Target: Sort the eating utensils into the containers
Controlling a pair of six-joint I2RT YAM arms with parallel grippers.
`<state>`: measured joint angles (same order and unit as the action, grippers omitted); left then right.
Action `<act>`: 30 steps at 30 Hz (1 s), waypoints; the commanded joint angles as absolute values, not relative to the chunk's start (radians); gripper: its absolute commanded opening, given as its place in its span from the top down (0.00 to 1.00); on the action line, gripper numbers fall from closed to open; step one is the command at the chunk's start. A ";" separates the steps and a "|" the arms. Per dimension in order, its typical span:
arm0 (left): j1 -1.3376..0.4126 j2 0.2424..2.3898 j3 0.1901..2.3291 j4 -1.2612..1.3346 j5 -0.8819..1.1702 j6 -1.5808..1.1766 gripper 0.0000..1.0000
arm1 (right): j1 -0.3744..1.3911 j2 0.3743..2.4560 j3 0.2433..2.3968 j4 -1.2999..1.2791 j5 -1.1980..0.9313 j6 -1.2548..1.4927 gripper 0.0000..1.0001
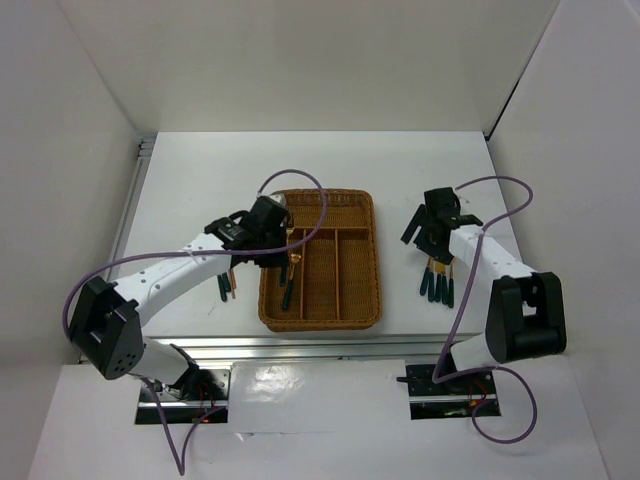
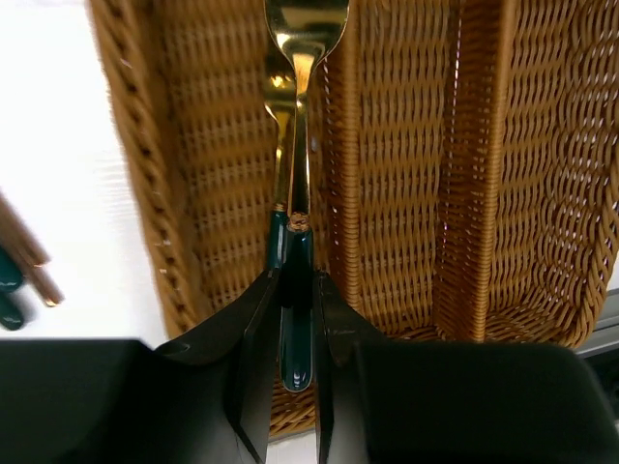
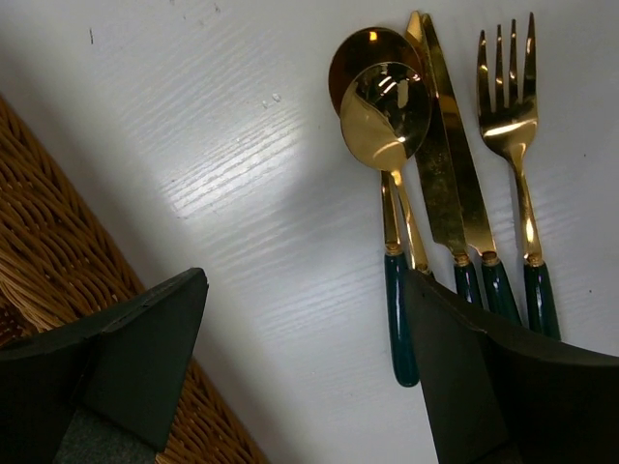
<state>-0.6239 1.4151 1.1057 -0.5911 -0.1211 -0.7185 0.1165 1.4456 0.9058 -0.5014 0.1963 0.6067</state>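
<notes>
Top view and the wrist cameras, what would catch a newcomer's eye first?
The wicker tray sits mid-table, with the left gripper shut on a gold-headed utensil over its left slot. Right of the tray, gold spoons, two knives and a fork lie side by side on the table by the open right gripper.
</notes>
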 commanded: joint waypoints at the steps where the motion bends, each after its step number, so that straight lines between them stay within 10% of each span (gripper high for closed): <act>1: -0.650 1.445 1.098 -0.546 -0.118 -0.768 0.78 | 0.103 1.376 0.882 -0.532 0.227 0.626 0.10; 19: -0.672 1.612 1.025 -0.488 -0.118 -0.775 0.70 | 0.094 1.367 0.855 -0.638 0.330 0.686 0.06; 30: -0.672 1.601 1.071 -0.551 -0.166 -0.753 0.32 | 0.084 1.367 0.857 -0.666 0.365 0.695 0.28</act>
<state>-0.6693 1.6199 1.0271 -0.5266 -0.1360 -0.7597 0.0910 1.3666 0.8536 -0.6323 0.3168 0.6838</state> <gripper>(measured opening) 0.657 0.727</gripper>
